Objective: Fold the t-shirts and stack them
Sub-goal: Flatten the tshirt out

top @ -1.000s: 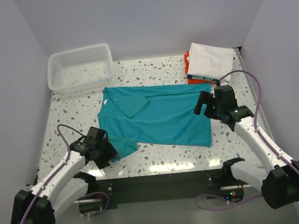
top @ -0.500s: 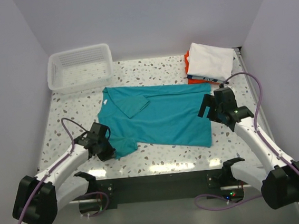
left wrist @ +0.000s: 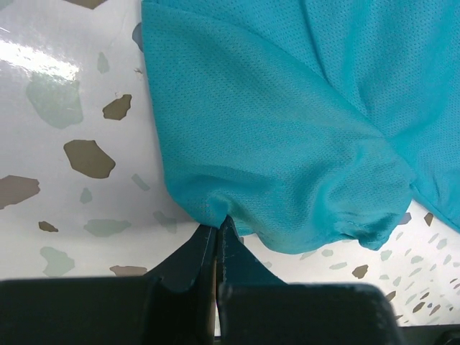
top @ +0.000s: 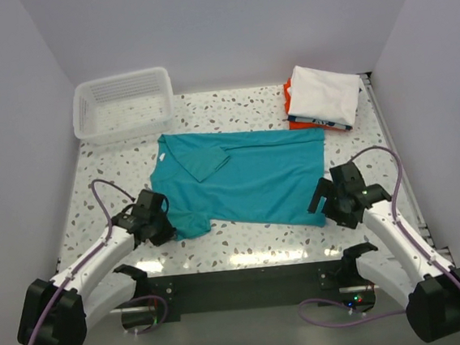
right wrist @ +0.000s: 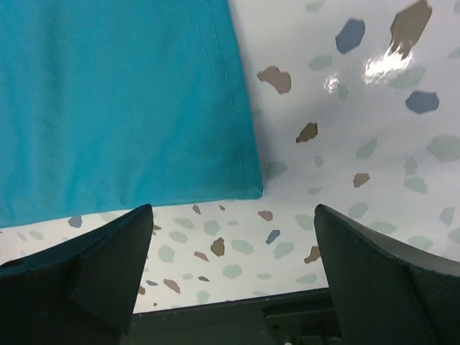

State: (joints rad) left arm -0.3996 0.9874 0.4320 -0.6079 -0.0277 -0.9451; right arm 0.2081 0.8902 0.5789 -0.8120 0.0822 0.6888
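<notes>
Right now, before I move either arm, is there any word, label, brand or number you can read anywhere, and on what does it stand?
No text can be read in any view.
Pale marks on the dark-edged t-shirt, under the white t-shirt: too small to read.
On the teal t-shirt and the basket: no print or label shows.

A robot lab cell: plain walls (top: 224,26) enclose a speckled table (top: 104,172).
</notes>
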